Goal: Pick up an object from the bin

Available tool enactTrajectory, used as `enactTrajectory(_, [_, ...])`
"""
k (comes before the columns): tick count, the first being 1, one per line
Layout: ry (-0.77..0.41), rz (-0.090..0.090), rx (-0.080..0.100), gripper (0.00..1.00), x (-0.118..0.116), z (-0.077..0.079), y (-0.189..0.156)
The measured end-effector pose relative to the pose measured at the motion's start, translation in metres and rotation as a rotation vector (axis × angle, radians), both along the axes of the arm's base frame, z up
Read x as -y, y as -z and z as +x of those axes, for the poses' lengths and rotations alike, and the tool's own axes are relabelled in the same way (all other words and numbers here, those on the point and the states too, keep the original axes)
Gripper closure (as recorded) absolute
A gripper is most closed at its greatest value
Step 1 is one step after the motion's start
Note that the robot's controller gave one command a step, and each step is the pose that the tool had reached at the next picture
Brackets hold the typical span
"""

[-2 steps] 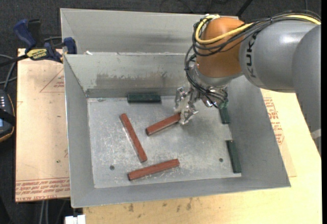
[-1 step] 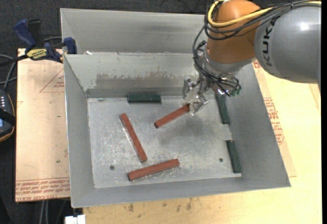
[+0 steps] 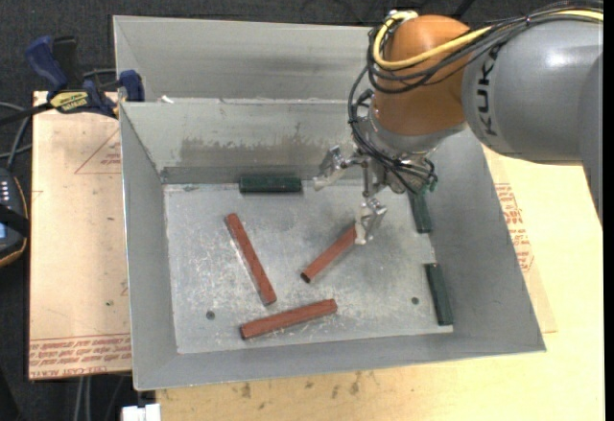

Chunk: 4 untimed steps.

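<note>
On the left of the bin (image 3: 144,246) a left red bar (image 3: 249,258) is laid aslant, with a front red bar (image 3: 288,318) below it and a back green bar (image 3: 270,184) by the far wall. The middle red bar (image 3: 331,256) is laid with its long axis from lower left to upper right, and the pincer (image 3: 366,225) is set at its upper right end. How far the pincer is opened cannot be told, nor whether the bar is touched, and the right green bar (image 3: 420,213) is partly hidden by the wrist.
</note>
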<state>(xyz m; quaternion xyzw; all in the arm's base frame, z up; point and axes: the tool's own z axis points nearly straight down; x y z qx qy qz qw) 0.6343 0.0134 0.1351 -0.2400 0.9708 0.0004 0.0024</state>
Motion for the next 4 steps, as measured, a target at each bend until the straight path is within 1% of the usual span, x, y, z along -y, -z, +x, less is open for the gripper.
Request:
enactTrajectory(1, [0.005, 0.000, -0.007, 0.00, -0.013, -0.011, 0.038])
enactTrajectory(2, [-0.297, -0.002, 0.012, 1.00, 0.002, 0.012, 0.054])
enactTrajectory(3, [-0.297, -0.002, 0.012, 1.00, 0.002, 0.012, 0.054])
enactTrajectory(4, [-0.251, -0.001, 0.000, 1.00, 0.028, -0.007, -0.072])
